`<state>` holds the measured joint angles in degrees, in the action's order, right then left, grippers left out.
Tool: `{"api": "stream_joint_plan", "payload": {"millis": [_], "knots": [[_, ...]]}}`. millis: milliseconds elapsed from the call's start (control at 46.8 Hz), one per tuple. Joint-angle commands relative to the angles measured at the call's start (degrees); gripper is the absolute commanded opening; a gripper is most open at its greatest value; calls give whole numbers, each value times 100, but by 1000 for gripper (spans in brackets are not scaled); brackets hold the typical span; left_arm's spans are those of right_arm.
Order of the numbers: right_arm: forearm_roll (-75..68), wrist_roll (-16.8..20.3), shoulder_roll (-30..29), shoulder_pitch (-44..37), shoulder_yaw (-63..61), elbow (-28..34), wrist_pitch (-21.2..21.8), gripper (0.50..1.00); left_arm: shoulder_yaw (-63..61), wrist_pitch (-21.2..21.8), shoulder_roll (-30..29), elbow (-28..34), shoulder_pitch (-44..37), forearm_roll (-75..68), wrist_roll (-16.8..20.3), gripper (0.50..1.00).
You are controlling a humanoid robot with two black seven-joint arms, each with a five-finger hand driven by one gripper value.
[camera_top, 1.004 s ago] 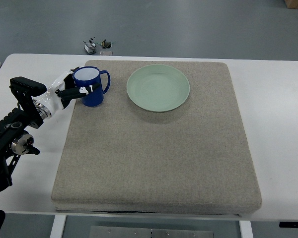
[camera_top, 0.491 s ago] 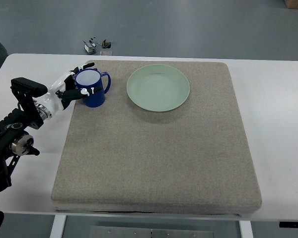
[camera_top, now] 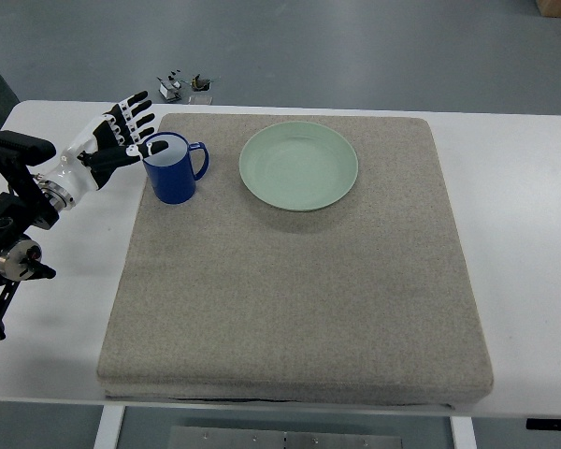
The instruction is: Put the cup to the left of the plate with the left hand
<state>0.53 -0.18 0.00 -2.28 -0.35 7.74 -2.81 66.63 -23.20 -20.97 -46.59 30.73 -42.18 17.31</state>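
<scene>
Seen from above, my left hand (camera_top: 112, 140) reaches in from the left edge over a white counter (camera_top: 524, 206). Its fingers (camera_top: 131, 112) are spread and straight, pointing up and to the right, and they hold nothing. The thumb tip lies close against the rim of a blue cup (camera_top: 173, 168); I cannot tell whether it touches.

The cup stands upright on a grey mat (camera_top: 290, 299) that covers most of the counter. It sits near the mat's far left corner. Its inside is pale, and its handle sticks out to the right, toward a pale green plate (camera_top: 298, 166). The plate lies flat on the mat, just to the right of the cup, with a narrow strip of bare mat between the handle and the plate's rim. So the cup is on the plate's left, which is where the task wants it.

The relation that matters now is this: the cup lies directly to the right of my open hand, on the thumb side, and the cup's axis runs straight up. My hand is the only one near it; my right arm does not show at all. I judge the placing to be done. Any pull-back should go left and away, so the thumb does not catch the rim and tip the cup.

A few small dark objects (camera_top: 184, 84) lie on the floor beyond the counter's far edge, too small to identify.
</scene>
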Motion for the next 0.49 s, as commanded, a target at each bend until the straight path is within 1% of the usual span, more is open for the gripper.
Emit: {"api": "stream_joint_plan", "payload": {"millis": [0,150,256,342,470], "knots": [[0,0,0,0,0,0,0,934,-80,-202,-187,1,196,473,-70,999],[0,0,0,0,0,0,0,934,-273,-298,-592,27,609,720,-123,999],[0,0,0,0,0,-1,0,934,-387,-632,-750,63,855,861,-254,999],[0,0,0,0,0,-1,0,934,-440,-782,-759,89,970,1071,-526,999],[0,0,0,0,0,-1,0,934,-440,-791,-786,238,1119,1476,-1115,999]]}}
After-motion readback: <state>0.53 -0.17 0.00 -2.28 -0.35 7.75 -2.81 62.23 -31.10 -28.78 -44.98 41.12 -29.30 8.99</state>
